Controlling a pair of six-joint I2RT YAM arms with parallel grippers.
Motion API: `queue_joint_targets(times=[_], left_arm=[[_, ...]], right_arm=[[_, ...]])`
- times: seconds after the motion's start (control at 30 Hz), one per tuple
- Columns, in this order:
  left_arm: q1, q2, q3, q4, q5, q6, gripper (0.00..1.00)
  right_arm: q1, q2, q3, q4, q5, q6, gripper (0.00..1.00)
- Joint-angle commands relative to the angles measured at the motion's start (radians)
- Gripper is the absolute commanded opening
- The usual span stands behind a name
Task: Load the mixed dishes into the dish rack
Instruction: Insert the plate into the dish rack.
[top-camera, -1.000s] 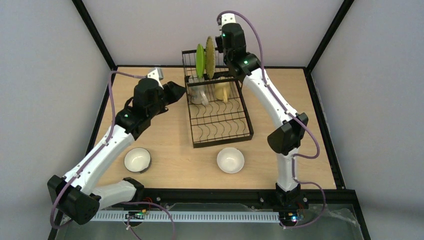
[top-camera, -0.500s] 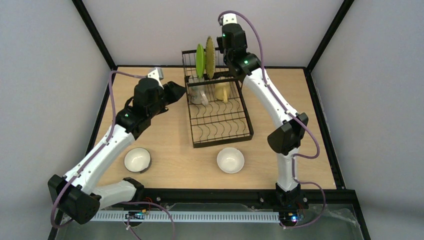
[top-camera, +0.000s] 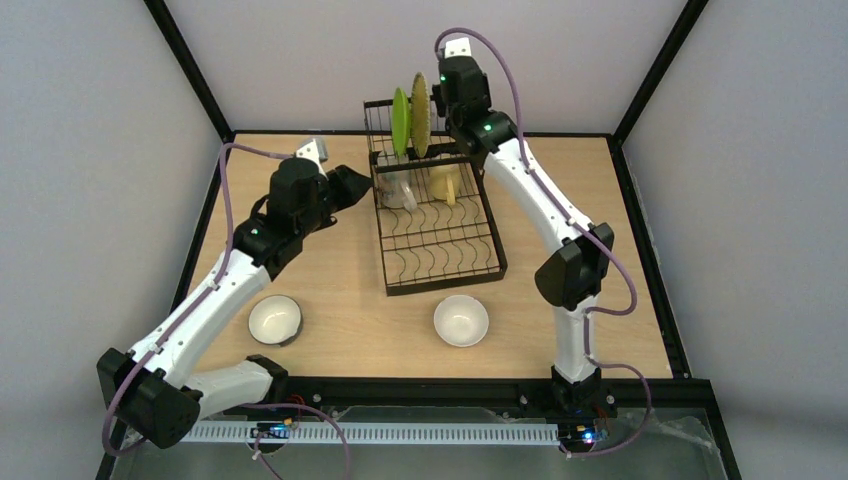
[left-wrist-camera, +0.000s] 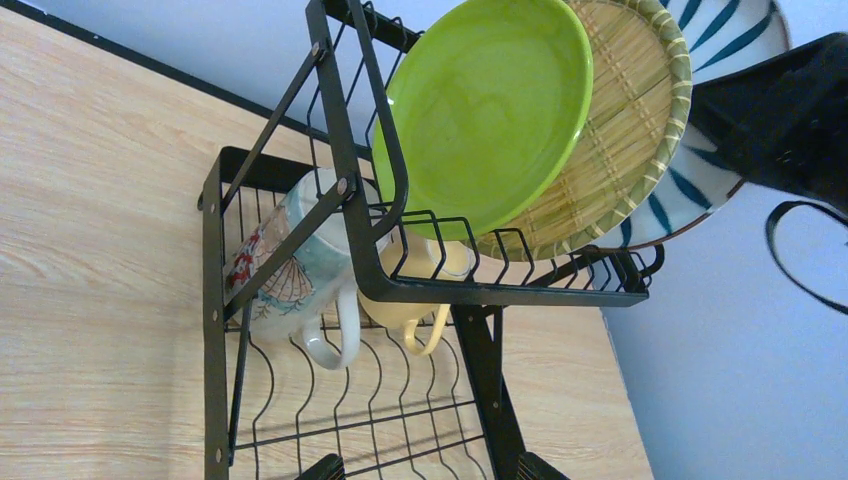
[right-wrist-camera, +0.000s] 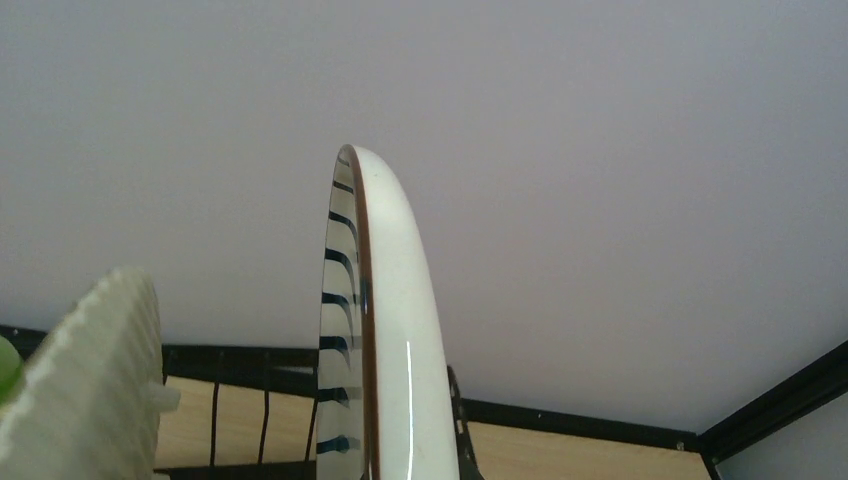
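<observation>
The black wire dish rack stands mid-table. On edge in its raised tier stand the green plate and the woven bamboo plate. Just right of them is the blue-striped white plate, upright, with my right gripper shut on it. The right wrist view shows this plate edge-on. A pale yellow mug and a patterned mug lie under the tier. My left gripper hangs open and empty at the rack's left side. Two white-inside bowls sit on the table in front.
The rack's flat lower tray holds nothing in its front half. Black frame rails and grey walls close in the table behind the rack. The right arm arches over the table's right side.
My right gripper has shifted slightly down with the striped plate. The left arm has barely moved.
</observation>
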Motion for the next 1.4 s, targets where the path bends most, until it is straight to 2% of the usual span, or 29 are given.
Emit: queue_joint_targets(times=[0.0,0.4,0.43,0.47,0.53,0.73,1.0,1.37], left_arm=[[0.008,-0.004,-0.017,0.017,0.001,0.0,0.99],[0.011,-0.004,-0.021,0.018,-0.001,-0.009,0.99],[0.011,-0.004,-0.021,0.019,-0.001,-0.01,0.99],[0.012,-0.004,-0.021,0.019,-0.001,-0.013,0.99],[0.011,-0.004,-0.021,0.021,-0.002,-0.017,0.99],[0.012,-0.005,-0.024,0.027,-0.006,-0.031,0.99],[0.011,-0.012,-0.032,0.033,-0.013,-0.051,0.99],[0.011,-0.054,0.031,-0.04,-0.052,-0.034,0.99]], right_arm=[[0.006,-0.043,-0.03,0.068,0.014,0.033,0.0],[0.006,-0.087,-0.12,0.084,0.013,0.066,0.0],[0.005,-0.089,-0.12,0.084,0.015,0.067,0.04],[0.006,-0.092,-0.12,0.084,0.016,0.067,0.13],[0.006,-0.096,-0.119,0.085,0.016,0.063,0.35],[0.006,-0.103,-0.112,0.083,0.04,0.046,0.54],[0.003,-0.105,-0.08,0.083,0.097,0.017,0.61],[0.002,-0.175,0.013,0.068,0.134,0.034,0.63]])
